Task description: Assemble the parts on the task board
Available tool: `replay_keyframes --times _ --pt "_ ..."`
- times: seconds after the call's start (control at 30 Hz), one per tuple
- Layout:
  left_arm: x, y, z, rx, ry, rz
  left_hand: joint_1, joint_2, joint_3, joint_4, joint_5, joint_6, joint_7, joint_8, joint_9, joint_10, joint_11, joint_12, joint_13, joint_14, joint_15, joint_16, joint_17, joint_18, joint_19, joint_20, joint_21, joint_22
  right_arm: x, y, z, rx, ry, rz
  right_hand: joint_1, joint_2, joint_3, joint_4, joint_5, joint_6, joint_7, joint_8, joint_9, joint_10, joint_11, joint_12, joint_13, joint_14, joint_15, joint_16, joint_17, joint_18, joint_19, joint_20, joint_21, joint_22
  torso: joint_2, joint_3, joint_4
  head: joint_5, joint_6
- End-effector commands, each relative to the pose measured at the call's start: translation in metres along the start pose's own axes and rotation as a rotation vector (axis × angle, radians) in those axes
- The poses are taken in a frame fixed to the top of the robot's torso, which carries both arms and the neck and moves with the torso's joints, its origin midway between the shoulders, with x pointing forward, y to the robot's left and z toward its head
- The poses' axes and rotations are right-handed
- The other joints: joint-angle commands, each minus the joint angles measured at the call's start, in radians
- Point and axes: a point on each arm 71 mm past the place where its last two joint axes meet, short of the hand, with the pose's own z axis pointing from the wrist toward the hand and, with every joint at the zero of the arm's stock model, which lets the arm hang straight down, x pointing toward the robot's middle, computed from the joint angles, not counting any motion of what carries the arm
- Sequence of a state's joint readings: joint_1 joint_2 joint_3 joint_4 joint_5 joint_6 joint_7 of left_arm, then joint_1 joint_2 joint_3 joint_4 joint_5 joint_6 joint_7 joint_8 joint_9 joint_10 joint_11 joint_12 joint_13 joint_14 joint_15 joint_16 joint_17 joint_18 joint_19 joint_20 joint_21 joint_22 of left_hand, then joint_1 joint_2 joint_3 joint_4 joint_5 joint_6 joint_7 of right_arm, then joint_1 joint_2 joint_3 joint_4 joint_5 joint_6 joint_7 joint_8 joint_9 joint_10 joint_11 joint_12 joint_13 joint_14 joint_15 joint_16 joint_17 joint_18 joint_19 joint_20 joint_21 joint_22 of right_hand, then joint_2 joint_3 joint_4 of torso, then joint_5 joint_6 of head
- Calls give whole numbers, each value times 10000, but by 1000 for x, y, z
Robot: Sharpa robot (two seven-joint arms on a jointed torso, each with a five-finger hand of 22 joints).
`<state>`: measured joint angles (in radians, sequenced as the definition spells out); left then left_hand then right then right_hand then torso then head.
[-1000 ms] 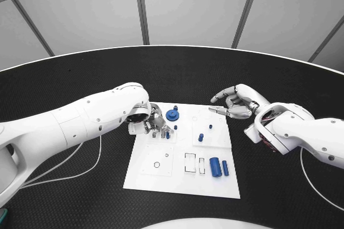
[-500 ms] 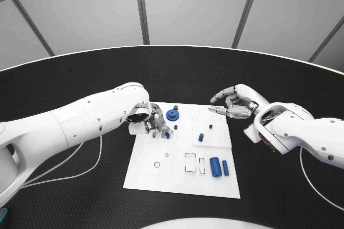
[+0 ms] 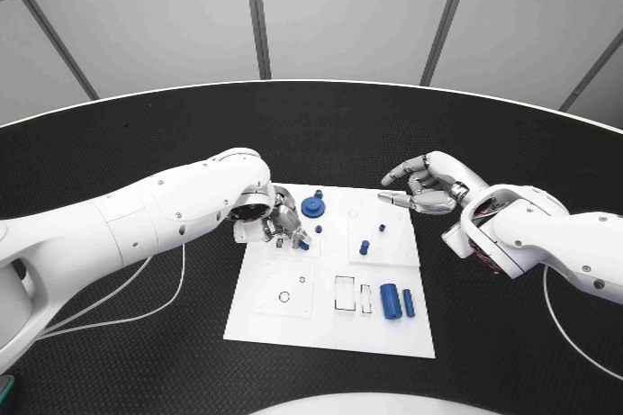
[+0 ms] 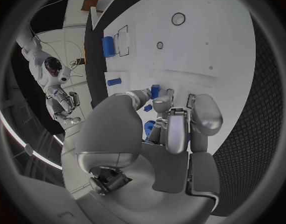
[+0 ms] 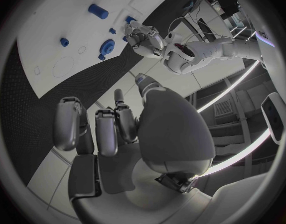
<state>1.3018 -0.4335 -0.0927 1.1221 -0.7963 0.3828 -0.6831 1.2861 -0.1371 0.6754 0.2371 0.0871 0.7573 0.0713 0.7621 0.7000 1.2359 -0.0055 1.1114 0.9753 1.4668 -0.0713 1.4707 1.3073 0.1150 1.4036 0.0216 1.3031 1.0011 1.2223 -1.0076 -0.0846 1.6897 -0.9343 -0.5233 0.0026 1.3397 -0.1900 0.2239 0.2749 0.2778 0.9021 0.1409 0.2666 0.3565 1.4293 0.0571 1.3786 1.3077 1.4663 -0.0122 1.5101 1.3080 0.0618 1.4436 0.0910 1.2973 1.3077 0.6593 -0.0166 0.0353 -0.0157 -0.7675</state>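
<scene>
Left hand [image 3: 276, 222] at centre-left of the frame, fingers pinching a small blue peg [image 3: 302, 244] over the white board [image 3: 325, 325]; right hand [image 3: 426, 186] right of centre, loosely curled, grasping nothing

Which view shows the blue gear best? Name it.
The head view: the blue gear lies unobstructed on the task board, beside the left robot hand. The right wrist view shows it small and distant.
</scene>
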Motion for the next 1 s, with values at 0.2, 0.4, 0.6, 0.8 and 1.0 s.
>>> replay_keyframes --times 0.2,0.4,0.6,0.8,1.0 --pt "1 3 -1 73 123 -125 -532 -192 1864 -1347 1179 -160 90 359 351 -27 50 37 -143 555 35 -66 954 -117 -19 7 58 53 0 0 0 15 19 -4 34 -43 -7 55 147 58 -23 69 6 28 -32 11 878 723 -82 -40 1232 85 4 -80 -13 266 -12 -2 13 1 -22" --pt "-1 7 -3 218 21 -446 -800 -230 2106 -1573 1603 -149 97 442 432 -16 54 49 -192 557 39 -70 965 -117 -21 19 70 65 0 -1 0 24 29 -9 35 -47 -2 60 197 55 -23 75 5 34 -34 13 881 723 -84 -44 1227 85 6 -83 -21 262 -18 3 1 28 -25" --pt "-2 14 -7 503 -277 -979 -1047 -310 2228 -1835 2311 -71 72 543 511 80 25 134 -179 562 15 -71 982 -111 -27 7 74 57 -1 -2 0 53 19 -23 35 -47 -2 60 197 55 -23 75 5 34 -34 13 881 723 -84 -44 1227 85 6 -83 -21 262 -45 8 24 68 -22" --pt "-4 21 -13 809 -915 -1218 -1196 -396 2290 -2030 2941 41 26 647 575 111 -21 84 -342 565 -25 -75 994 -106 -31 -13 73 37 -2 -3 0 71 -3 -34 35 -47 -2 60 197 55 -23 75 5 34 -34 13 881 723 -84 -44 1227 85 6 -83 -21 262 -45 4 50 111 -35" --pt "-4 24 -16 1031 -1274 -1116 -1229 -435 2314 -2089 3074 74 11 675 590 145 -37 93 -362 567 -39 -76 998 -103 -32 -23 71 27 -2 -3 0 64 -7 -35 32 -50 -1 66 228 53 -23 78 5 36 -33 14 881 723 -85 -45 1226 84 9 -84 -21 263 -53 4 44 214 -167"
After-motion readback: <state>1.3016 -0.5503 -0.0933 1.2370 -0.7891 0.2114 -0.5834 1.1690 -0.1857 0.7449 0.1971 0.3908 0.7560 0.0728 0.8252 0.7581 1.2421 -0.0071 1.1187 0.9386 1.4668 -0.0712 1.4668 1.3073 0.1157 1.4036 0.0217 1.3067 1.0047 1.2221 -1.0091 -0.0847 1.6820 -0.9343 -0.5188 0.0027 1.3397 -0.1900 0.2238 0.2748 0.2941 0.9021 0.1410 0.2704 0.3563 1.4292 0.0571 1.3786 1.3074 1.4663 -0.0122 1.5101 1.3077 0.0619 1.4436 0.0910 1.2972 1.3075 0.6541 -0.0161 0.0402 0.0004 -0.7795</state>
